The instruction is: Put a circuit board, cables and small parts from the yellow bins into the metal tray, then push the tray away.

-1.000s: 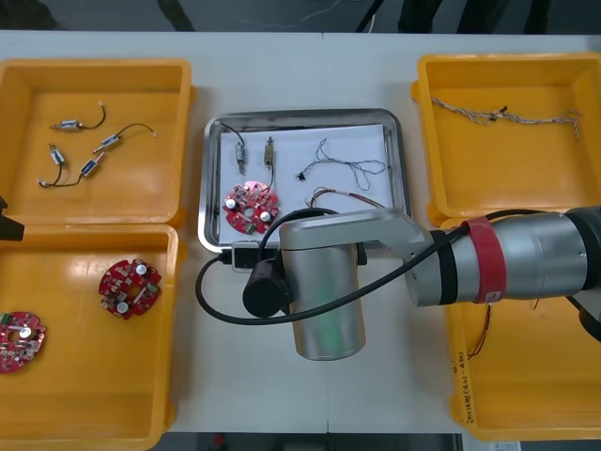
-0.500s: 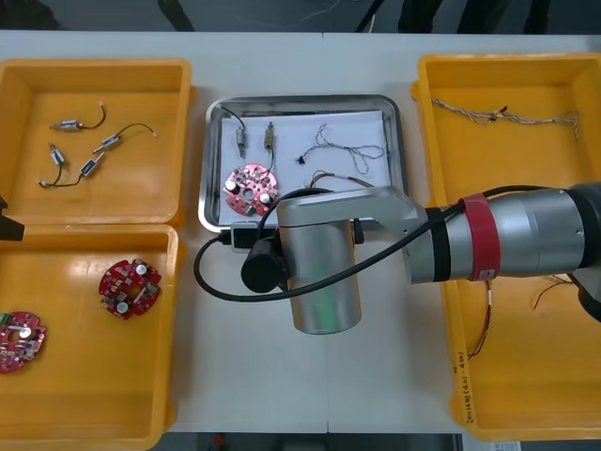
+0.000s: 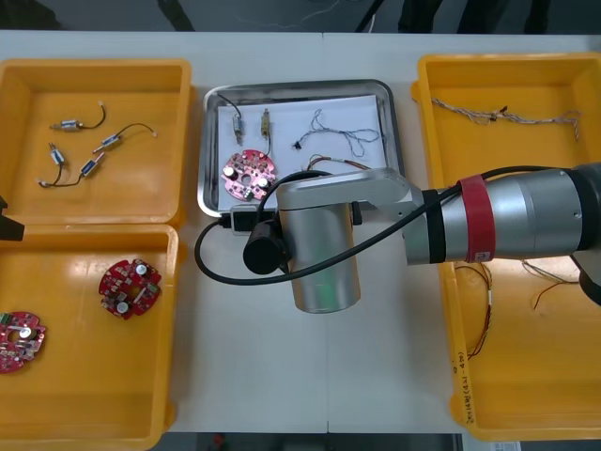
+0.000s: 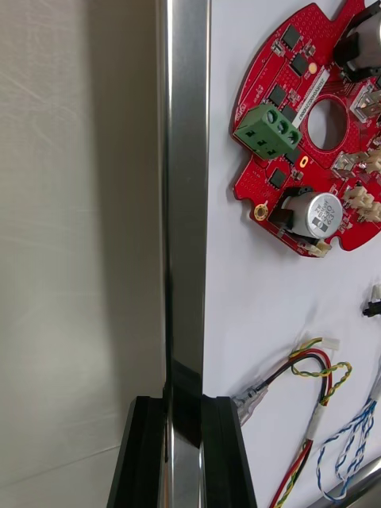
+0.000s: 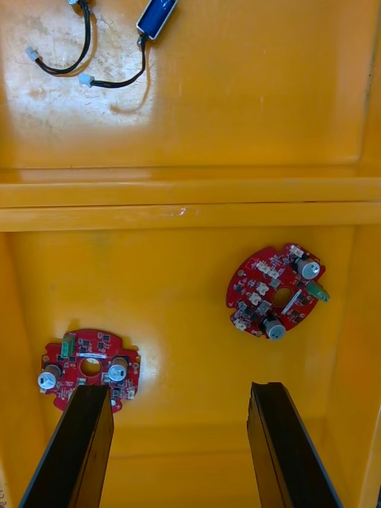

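The metal tray (image 3: 398, 141) lies between the bins, white inside. It holds a round red circuit board (image 3: 247, 173), two small metal parts (image 3: 238, 120), a blue and white cable (image 3: 343, 139) and a red and yellow cable (image 3: 338, 167). My right arm (image 3: 315, 254) reaches across the tray's near edge. In the right wrist view my right gripper (image 4: 185, 405) is shut on the tray's rim (image 4: 184, 198), beside the circuit board (image 4: 309, 135) and the red and yellow cable (image 4: 313, 373). My left gripper (image 5: 178, 393) hangs open above two circuit boards (image 5: 274, 290) in a yellow bin (image 5: 190, 190).
The far left bin (image 3: 94, 70) holds small metal parts with black cables (image 3: 89, 150). Two boards (image 3: 130, 287) lie in the near left bin (image 3: 84, 413). A twisted cable (image 3: 507, 116) lies in the far right bin (image 3: 507, 61); red and yellow cables (image 3: 488, 319) in the near right bin (image 3: 526, 395).
The tray has slid away toward the table's far edge, with my right gripper holding its near rim and moving with it. The left arm has stayed still.
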